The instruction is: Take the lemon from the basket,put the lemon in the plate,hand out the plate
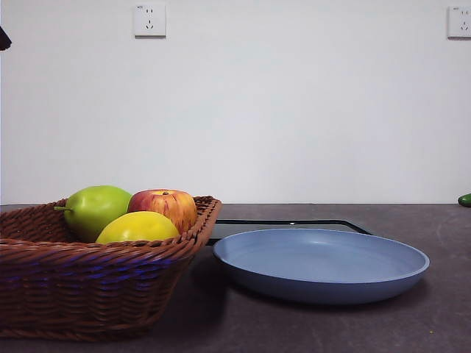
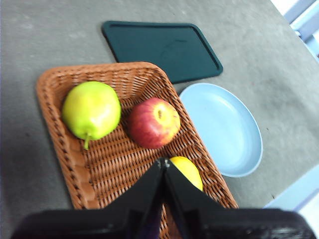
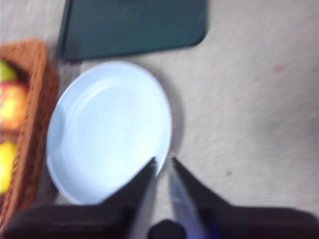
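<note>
front view: the lemon [image 1: 137, 226] lies in the basket [image 1: 88, 283] before a pear [image 1: 96, 209] and an apple [image 1: 166, 207]; the plate [image 1: 321, 265] sits bare just beside it, a tray [image 1: 291, 223] behind.

left wrist view: the left gripper [image 2: 163, 163] hangs above the lemon [image 2: 187, 172], jaws pressed together, holding nothing.

right wrist view: the right gripper [image 3: 162, 161] hovers over the plate's [image 3: 109, 129] rim, jaws nearly closed and empty.

Dark grey table [image 1: 441, 323] carrying a wicker basket [image 1: 88, 294] at left, a light-blue plate [image 1: 321, 266] beside it, a black tray [image 1: 294, 224] behind.
</note>
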